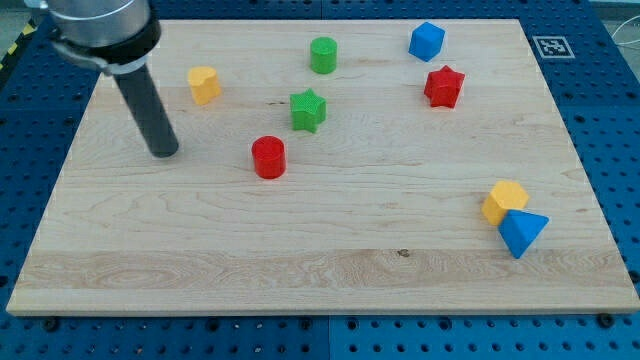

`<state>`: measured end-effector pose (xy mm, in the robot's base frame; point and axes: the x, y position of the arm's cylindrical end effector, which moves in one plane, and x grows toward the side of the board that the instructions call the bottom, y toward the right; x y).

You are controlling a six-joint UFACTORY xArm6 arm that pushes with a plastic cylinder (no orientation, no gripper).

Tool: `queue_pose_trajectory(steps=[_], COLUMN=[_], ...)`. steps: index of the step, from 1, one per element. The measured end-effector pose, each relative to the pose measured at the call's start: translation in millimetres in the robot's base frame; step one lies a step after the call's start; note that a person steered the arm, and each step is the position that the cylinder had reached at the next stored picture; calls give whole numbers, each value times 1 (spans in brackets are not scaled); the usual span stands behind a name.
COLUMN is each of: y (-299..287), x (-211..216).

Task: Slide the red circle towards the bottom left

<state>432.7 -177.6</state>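
Note:
The red circle [268,157] is a short red cylinder standing left of the board's middle. My tip [164,152] rests on the board to the circle's left, about a hundred pixels away and not touching it. The dark rod rises from the tip toward the view's top left. A green star [308,109] lies just above and right of the red circle, apart from it.
A yellow block [203,84] sits above and right of my tip. A green cylinder [323,54], a blue block [426,41] and a red star [444,86] lie near the top. A yellow block [504,200] touches a blue triangle [522,232] at lower right. The wooden board [330,270] lies on a blue pegboard.

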Motion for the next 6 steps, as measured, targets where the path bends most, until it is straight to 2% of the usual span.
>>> queue_pose_trajectory(steps=[3, 4, 6], y=[188, 175, 70], x=[-7, -4, 31])
